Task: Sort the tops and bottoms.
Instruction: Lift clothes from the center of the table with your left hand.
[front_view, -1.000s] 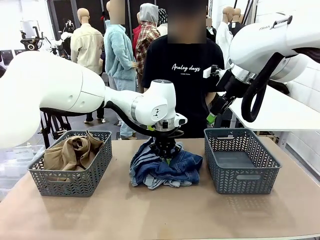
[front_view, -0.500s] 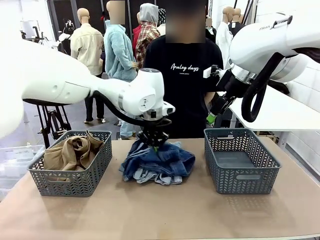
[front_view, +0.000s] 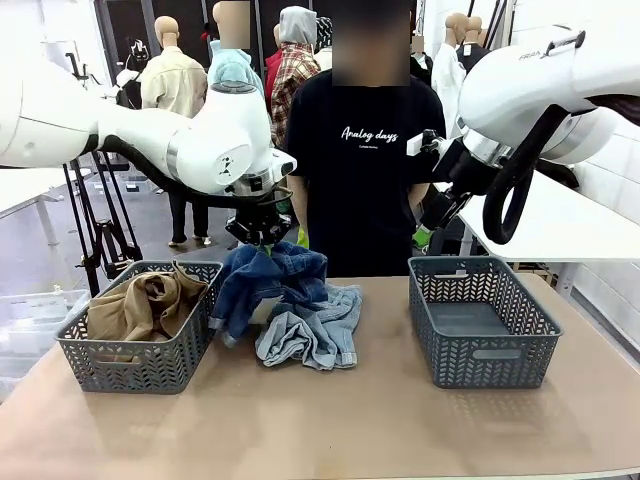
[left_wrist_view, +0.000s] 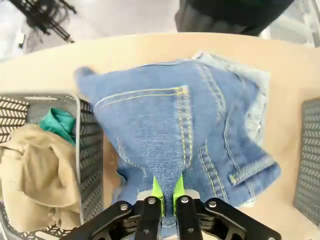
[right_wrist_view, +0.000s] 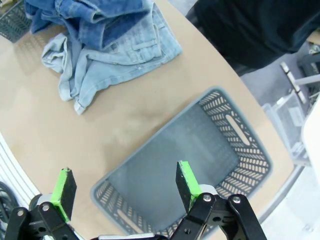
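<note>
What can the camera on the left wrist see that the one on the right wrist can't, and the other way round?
Left wrist, not right: the left end effector shut on the darker denim, and the tan shirt and teal garment in a grey basket. Right wrist, not left: the open right end effector, with the other basket's floor beyond it. Both: the darker denim, the pale denim, the table and the person's black shirt.
</note>
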